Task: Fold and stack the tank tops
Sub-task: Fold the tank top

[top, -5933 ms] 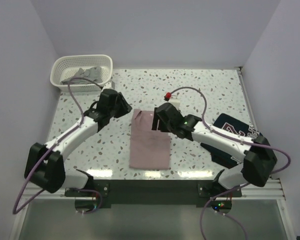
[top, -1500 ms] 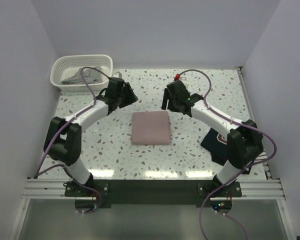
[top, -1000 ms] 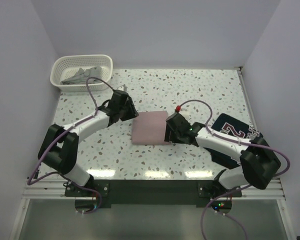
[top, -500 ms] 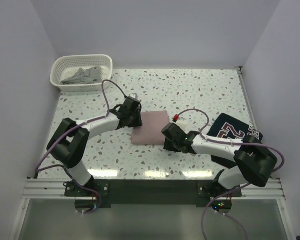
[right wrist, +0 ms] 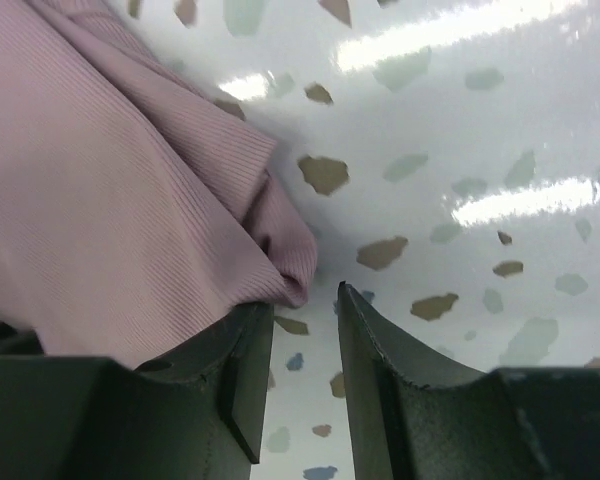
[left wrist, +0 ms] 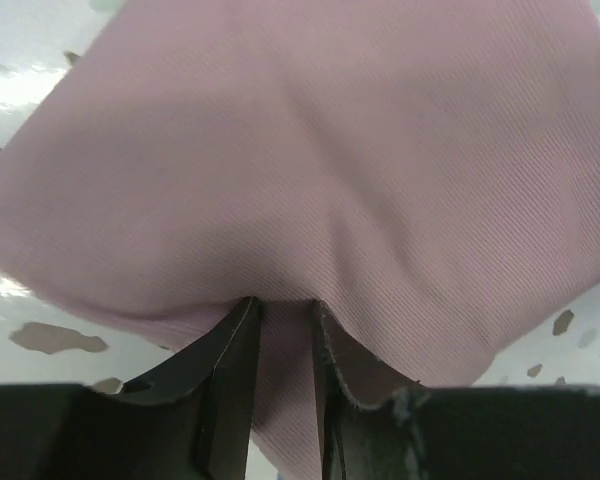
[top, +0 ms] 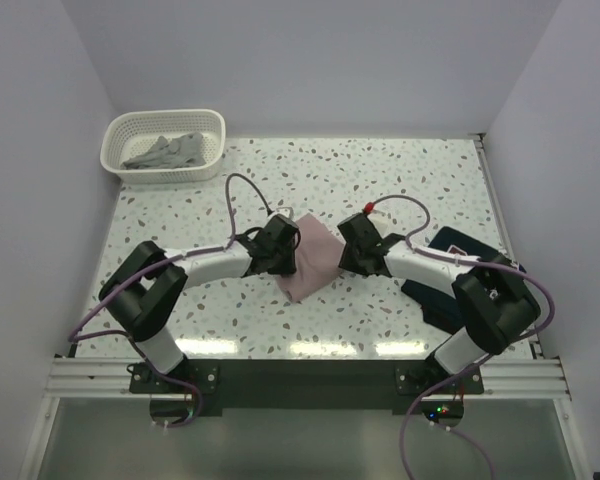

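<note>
Left claw (left wrist: pixel 285 305) on pink top (left wrist: pixel 310 150); navy top (top: pixel 448 243) lettering probably hidden

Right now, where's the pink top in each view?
Top external: pink top at centre of the table.
Left wrist: it fills most of the frame.
Right wrist: upper left.
Shared landmark: the speckled table.

Speckled table (top: pixel 400 180) carries a white basket (top: pixel 160 173), pink tank top (top: pixel 315 262) and navy tank top (top: pixel 452 243)
</note>
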